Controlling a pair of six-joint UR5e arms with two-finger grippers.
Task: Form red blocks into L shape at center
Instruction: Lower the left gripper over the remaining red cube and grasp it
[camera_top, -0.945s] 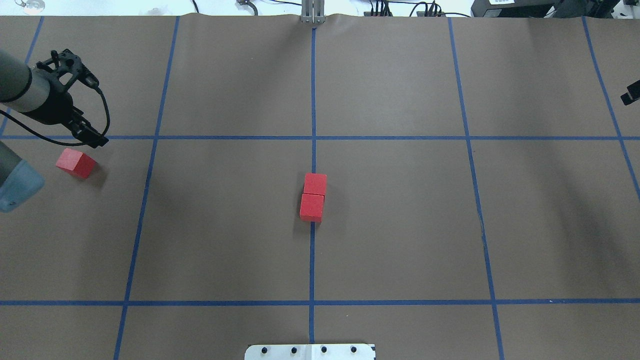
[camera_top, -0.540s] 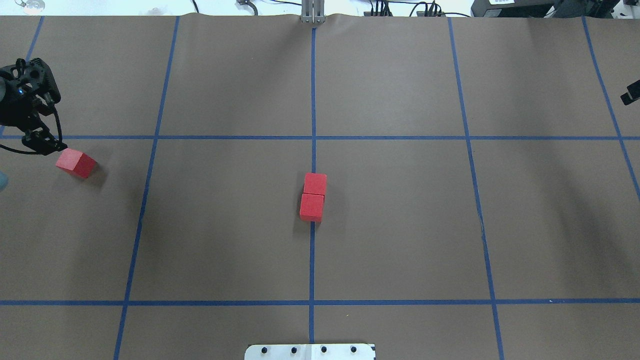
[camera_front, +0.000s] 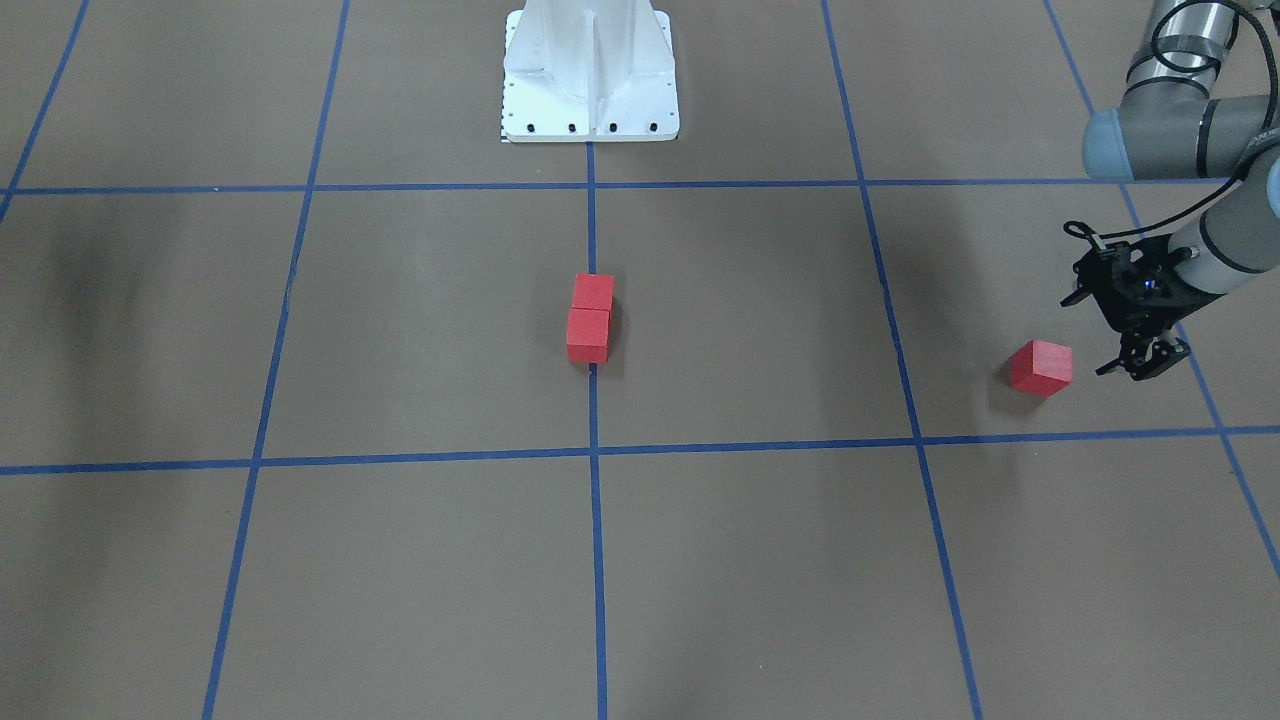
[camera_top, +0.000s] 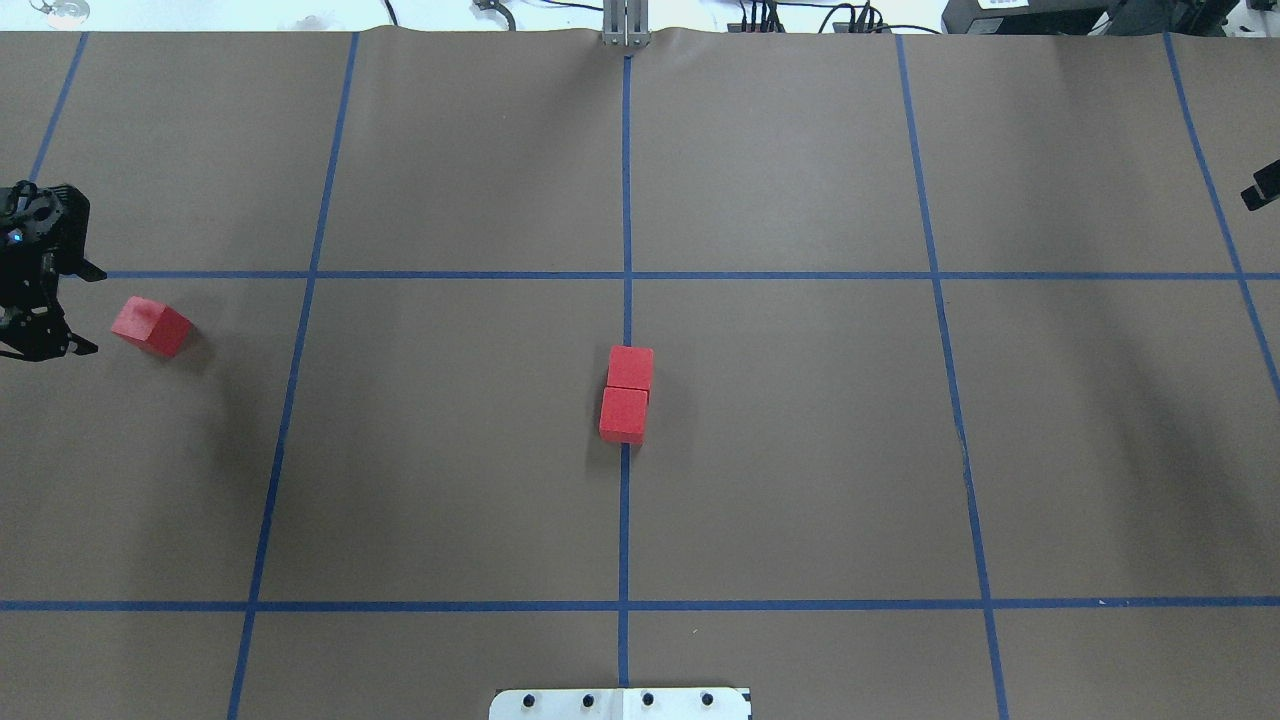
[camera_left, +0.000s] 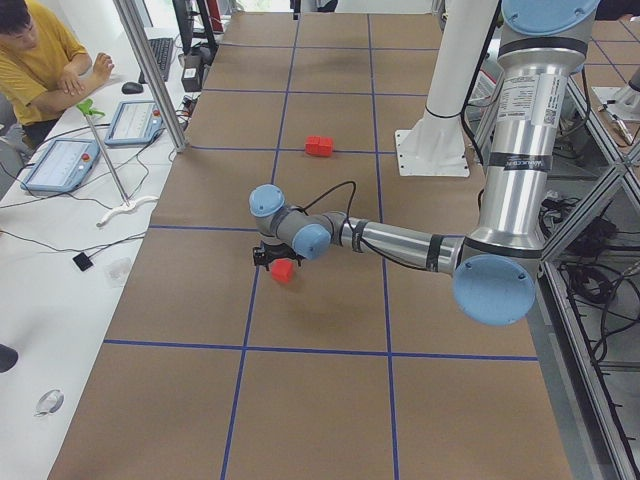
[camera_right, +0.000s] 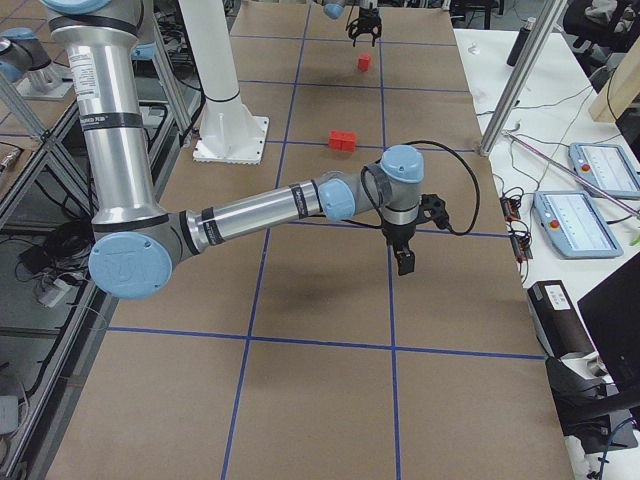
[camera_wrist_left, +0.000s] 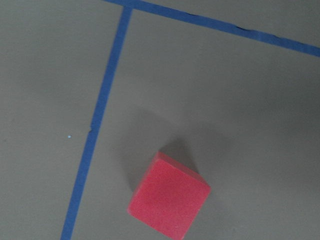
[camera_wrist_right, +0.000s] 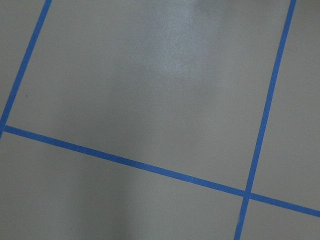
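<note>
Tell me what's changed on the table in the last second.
The left gripper swung outward to the robot's left and back toward its base. It went from just beyond the lone block to its outer side, and is open and apart from it. Nothing was gripped or released. The lone block, the two touching blocks on the centre line and the right gripper stayed put.

Two blocks (camera_top: 627, 395) touch at center (camera_top: 720, 400); third (camera_top: 150, 326) well apart.
</note>
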